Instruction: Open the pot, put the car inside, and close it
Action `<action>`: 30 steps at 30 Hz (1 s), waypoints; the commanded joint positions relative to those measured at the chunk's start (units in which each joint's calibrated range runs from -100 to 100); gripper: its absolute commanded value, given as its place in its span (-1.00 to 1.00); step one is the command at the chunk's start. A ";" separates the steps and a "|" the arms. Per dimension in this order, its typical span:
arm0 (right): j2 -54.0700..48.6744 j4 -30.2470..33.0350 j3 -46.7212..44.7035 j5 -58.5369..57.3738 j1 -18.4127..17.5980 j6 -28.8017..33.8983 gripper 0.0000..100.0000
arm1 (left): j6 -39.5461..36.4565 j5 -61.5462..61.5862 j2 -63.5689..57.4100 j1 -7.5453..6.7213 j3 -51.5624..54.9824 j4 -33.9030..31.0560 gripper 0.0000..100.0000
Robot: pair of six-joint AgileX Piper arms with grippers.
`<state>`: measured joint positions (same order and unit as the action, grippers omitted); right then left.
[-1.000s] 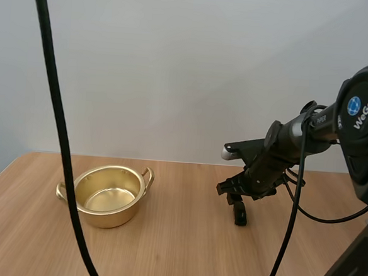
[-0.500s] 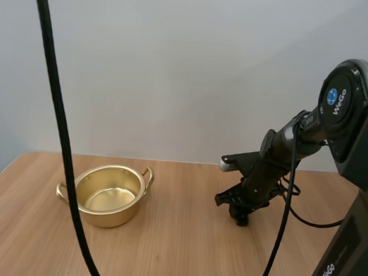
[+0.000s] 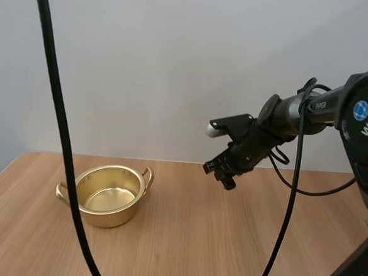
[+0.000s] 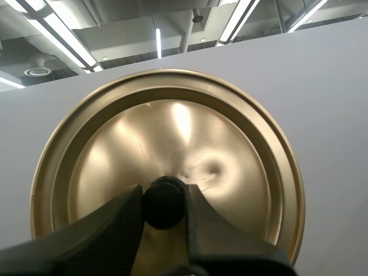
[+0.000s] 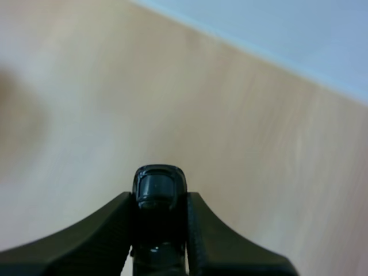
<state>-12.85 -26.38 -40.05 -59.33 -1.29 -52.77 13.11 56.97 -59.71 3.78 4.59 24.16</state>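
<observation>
One small dark car [image 5: 159, 185], pinched by its sides in the right gripper [image 5: 159, 201], hanging over the table [image 3: 182, 251], well right of the open pot [image 3: 109, 216]. Probably light, stiff and smooth-shelled, so liable to slip: worth gripping mid-body, squarely. Left gripper [image 4: 164, 202] clamped on the black knob [image 4: 164, 198] of the lid [image 4: 172, 132], aloft.

Gold pot [image 3: 106, 218] open, lid [image 4: 172, 144] aloft, car [image 5: 159, 187] aloft
</observation>
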 commanded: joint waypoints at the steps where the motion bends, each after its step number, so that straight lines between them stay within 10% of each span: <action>1: -4.66 -15.31 2.15 -3.49 -2.72 -7.84 -1.00 | 0.01 -0.17 0.05 0.04 0.03 -0.02 -1.00; 11: -9.19 -18.88 6.23 3.54 -16.93 -8.93 -1.00 | 0.01 -3.41 -1.03 0.04 -0.54 -0.02 -1.00; 30: 10.07 -12.38 8.35 25.92 -27.18 -14.31 -1.00 | 0.29 -3.76 -1.96 0.04 -0.54 5.38 -1.00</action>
<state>-5.51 -39.43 -32.55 -32.29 -28.44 -67.19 13.32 53.15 -61.63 3.78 4.05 29.55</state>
